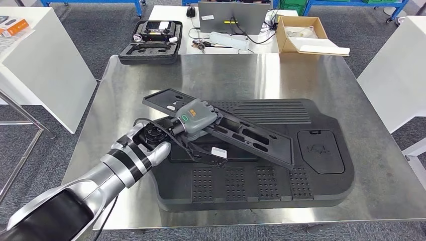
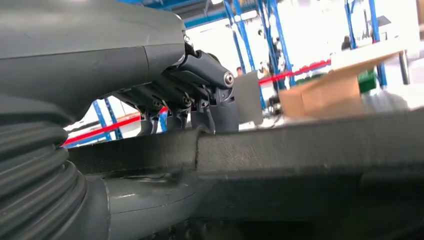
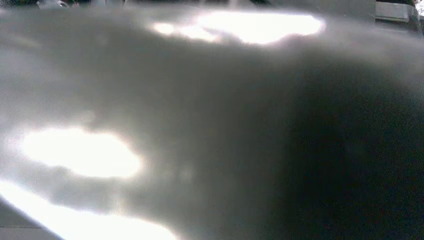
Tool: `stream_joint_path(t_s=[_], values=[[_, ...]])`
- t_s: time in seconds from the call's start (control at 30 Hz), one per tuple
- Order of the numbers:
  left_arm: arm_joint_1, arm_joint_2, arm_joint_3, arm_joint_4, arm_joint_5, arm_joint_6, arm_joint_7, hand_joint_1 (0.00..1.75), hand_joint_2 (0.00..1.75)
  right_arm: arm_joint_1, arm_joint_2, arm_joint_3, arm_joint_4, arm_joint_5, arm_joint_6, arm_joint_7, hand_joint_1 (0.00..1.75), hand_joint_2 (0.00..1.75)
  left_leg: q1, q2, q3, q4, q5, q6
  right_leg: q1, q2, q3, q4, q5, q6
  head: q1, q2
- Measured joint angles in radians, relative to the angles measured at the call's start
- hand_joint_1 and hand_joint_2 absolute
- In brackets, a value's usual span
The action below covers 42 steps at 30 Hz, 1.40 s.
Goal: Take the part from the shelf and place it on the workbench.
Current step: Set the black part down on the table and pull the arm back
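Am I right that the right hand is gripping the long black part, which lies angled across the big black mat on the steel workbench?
Not quite: it is the left hand that grips the long black part, as the head view shows with the arm coming in from the left. The rest stands: the part lies angled across the big black mat on the steel workbench.

The head view looks steeply down from above onto the steel workbench [image 1: 321, 75], its arm entering at lower left of the frame. The left wrist view sits very close behind the left hand [image 2: 200, 95], level with the part [image 2: 310, 145], facing outward; both share these. The right wrist view faces a blurred shiny surface at close range.
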Motion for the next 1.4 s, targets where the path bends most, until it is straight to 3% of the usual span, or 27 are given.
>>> stream_joint_path(t_s=[0.37,0.5,1.4], values=[[-0.028,-0.002,-0.040,0.019,0.026,-0.039,-0.008,1.75,1.75,0.000,-0.001,-0.010,0.000,0.002,0.000,-0.004,0.00,0.00,0.000,0.000,0.000,0.000,0.000,0.000,0.000,0.000,0.000,0.000,0.000,0.000,0.000,0.000],[-0.037,-0.002,-0.050,0.024,0.032,-0.047,-0.010,0.00,1.75,0.000,-0.001,-0.014,0.000,0.003,-0.001,-0.007,0.00,0.00,0.000,0.000,0.000,0.000,0.000,0.000,0.000,0.000,0.000,0.000,0.000,0.000,0.000,0.000],[-0.040,0.000,-0.077,0.026,0.059,-0.072,-0.019,0.00,1.75,0.000,-0.010,-0.032,0.000,0.003,-0.004,-0.010,0.00,0.00,0.000,0.000,0.000,0.000,0.000,0.000,0.000,0.000,0.001,0.000,0.000,0.000,0.000,0.000]])
